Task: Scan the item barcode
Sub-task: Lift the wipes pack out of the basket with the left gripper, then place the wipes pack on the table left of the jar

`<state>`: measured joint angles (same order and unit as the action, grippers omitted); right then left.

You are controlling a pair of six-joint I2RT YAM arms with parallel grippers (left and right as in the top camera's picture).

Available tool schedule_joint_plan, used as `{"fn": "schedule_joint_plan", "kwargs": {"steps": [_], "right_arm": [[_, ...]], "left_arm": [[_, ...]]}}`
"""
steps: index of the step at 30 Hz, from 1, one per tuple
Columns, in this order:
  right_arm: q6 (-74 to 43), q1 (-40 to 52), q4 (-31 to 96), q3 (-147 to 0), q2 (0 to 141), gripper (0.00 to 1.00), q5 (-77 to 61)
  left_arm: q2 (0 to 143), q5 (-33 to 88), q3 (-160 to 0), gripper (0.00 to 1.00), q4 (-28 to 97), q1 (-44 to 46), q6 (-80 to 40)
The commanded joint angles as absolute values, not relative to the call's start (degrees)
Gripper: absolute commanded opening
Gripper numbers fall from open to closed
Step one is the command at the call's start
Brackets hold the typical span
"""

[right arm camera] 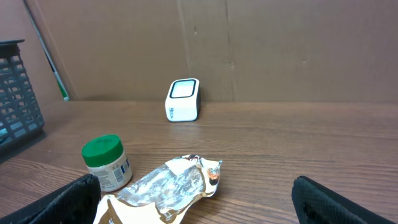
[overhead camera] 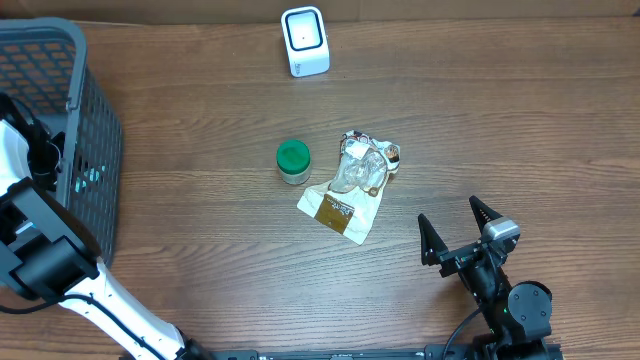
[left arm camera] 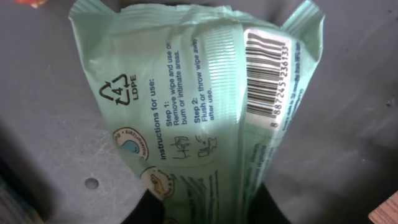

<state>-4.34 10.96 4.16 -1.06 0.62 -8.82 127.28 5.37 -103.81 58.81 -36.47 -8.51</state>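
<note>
The wipes packet [left arm camera: 186,112], pale green with a recycling mark, printed use steps and a barcode [left arm camera: 266,74] down one side, fills the left wrist view. It stands up from the left tool [left arm camera: 208,214], fanning out wide at the top and bunching narrow at the bottom. There the jaws are pressed together on it, with only dark slivers of them showing at either side. Behind the packet lies the grey floor of the basket [overhead camera: 95,110], so the packet is inside the basket at the counter's left edge. From overhead the left arm reaches down into that basket and hides both tool and packet.

On the bare wooden counter [overhead camera: 500,120], well apart from the basket, a green-lidded jar [overhead camera: 293,160] stands upright. Just beside it is a crumpled foil wrapper [overhead camera: 355,185]. The white scanner [overhead camera: 305,40] sits near the far edge, its window facing the robot.

The right tool [overhead camera: 447,209] hovers at the near right, its jaws spread wide and gripping nothing, pointing toward the wrapper.
</note>
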Motion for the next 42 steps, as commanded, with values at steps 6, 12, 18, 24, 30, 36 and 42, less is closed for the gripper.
{"fn": "schedule_joint_plan", "kwargs": {"steps": [6, 12, 18, 24, 30, 36, 42], "right_arm": [[-4.6, 11.3, 4.0, -0.5, 0.2, 1.0, -9.1], [-4.7, 11.3, 4.0, -0.5, 0.2, 1.0, -9.1], [-4.7, 11.3, 4.0, -0.5, 0.2, 1.0, -9.1], [-4.6, 11.3, 4.0, -0.5, 0.2, 1.0, -9.1], [-4.6, 11.3, 4.0, -0.5, 0.2, 1.0, -9.1], [-4.6, 11.3, 4.0, -0.5, 0.2, 1.0, -9.1], [-4.6, 11.3, 4.0, -0.5, 0.2, 1.0, -9.1]], "left_arm": [[126.9, 2.5, -103.8, 0.06, 60.8, -36.4, -7.4], [120.4, 2.7, -105.9, 0.06, 62.8, -36.4, -7.9], [105.7, 4.3, -109.2, 0.06, 63.4, -36.4, -9.8], [89.0, 13.1, -110.1, 0.06, 62.6, -36.1, -10.5], [76.7, 20.6, -109.5, 0.04, 67.5, -29.9, -10.4], [74.1, 18.9, -102.5, 0.05, 74.9, -12.9, -7.7], [74.2, 9.0, -82.8, 0.04, 68.0, -0.5, -12.2]]}}
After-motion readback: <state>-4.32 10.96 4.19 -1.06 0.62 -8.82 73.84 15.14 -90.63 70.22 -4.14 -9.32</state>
